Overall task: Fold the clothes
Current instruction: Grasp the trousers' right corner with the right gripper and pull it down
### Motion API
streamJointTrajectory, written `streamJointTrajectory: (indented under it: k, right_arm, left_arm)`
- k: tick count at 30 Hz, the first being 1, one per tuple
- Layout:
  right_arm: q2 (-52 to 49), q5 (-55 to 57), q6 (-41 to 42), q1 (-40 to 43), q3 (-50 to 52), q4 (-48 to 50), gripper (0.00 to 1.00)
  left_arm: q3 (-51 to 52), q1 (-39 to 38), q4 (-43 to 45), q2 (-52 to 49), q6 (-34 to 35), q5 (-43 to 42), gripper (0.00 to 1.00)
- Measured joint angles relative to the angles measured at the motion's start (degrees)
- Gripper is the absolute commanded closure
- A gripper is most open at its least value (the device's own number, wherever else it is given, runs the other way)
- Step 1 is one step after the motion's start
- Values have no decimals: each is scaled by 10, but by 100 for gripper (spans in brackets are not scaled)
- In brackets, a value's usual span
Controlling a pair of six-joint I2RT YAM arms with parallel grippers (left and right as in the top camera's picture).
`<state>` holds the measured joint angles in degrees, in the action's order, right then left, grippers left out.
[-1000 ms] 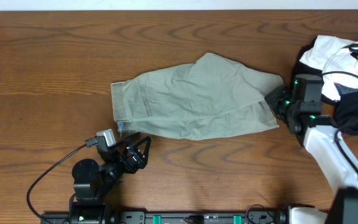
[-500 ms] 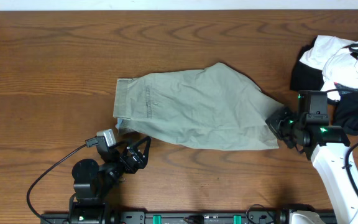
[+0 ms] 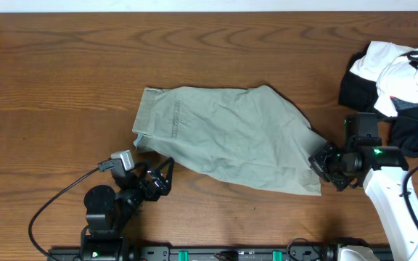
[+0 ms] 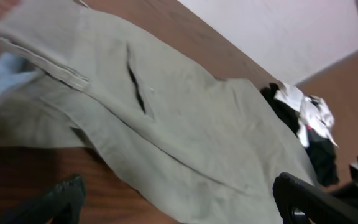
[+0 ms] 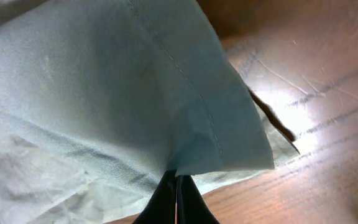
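Just then the R gripper (image 3: 321, 161), fingers pressed together on a hem corner of the clothes (image 3: 231, 141), had dragged that end toward the robot's side of the table (image 3: 64, 72). The waistband slid a bit w/ it. The khaki garment lay mid-table, flatter than before. The L gripper (image 3: 160, 181) stayed put, fingers spread and empty, just beside the waistband. Prob. still straightening; no fold made yet.

Khaki clothes (image 3: 227, 138) spread out and wrinkly in the middle of the brown wooden tabletop (image 3: 56, 72), waistband on the left side. Right jaws pinched tight on the low right corner of the cloth. Left jaws wide apart, just below the waistband end. Heap of black and white garments (image 3: 401, 72) at the far right edge, apart from the khaki cloth.
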<state>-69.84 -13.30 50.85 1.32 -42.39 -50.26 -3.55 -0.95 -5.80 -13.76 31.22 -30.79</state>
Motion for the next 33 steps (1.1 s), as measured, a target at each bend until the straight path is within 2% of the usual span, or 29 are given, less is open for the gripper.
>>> streamJointTrajectory:
  k: [6,10,19,26,31,33]
  right_arm:
    - [0,0,0,0,0,7,99]
    - [2,0,0,0,0,16,99]
    - [6,-15,-13,0,0,34,99]
    - [6,-54,-21,0,0,19,99]
    - [6,-76,-24,0,0,-22,98]
    - [6,-53,-24,0,0,-44,92]
  left_arm:
    - [3,0,14,0,-15,18,2]
    - [7,0,65,0,-12,1,2]
    - [7,0,85,0,79,-21,2]
    - [7,0,134,0,144,-38,2]
    - [7,0,102,0,170,-44,2]
    - [7,0,69,-4,173,-37,2]
